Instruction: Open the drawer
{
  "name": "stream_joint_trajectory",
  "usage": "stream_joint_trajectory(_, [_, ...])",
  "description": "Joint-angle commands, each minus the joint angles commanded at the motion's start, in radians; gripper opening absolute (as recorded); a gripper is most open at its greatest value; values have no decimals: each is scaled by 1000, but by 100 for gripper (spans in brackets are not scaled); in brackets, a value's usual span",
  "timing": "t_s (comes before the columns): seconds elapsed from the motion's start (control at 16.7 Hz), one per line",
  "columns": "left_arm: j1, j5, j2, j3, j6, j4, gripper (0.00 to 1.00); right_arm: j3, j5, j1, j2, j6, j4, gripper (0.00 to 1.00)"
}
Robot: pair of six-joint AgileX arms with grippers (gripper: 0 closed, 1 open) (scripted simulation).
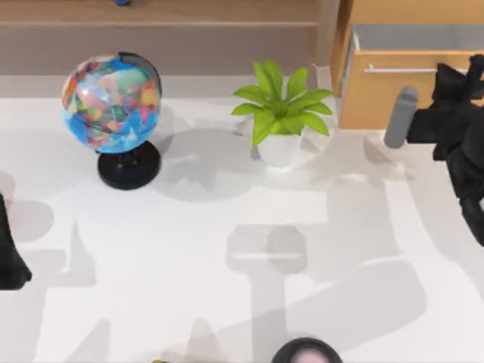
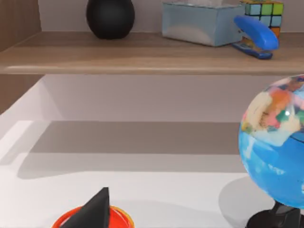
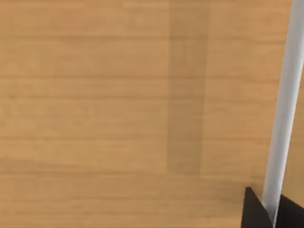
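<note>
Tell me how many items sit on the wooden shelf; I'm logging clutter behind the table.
4 in the left wrist view: a black round object, a pale blue box, a blue stapler and a colour cube behind the stapler. More may lie beyond the frame.

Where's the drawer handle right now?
In the top view the handle runs across the drawer front at the table's back right, right of the potted plant, with the right hand at its right end.
</note>
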State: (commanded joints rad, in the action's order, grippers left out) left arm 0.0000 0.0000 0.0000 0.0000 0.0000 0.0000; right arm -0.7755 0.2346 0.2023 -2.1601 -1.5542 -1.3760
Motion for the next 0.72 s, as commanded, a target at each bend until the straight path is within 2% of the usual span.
stream_joint_trajectory(0.36, [0, 0, 0, 0, 0, 0, 100, 13, 5, 5, 9, 1, -14, 0])
stream_joint_trajectory(0.72, [0, 0, 0, 0, 0, 0, 100, 228, 37, 37, 76, 2, -129, 0])
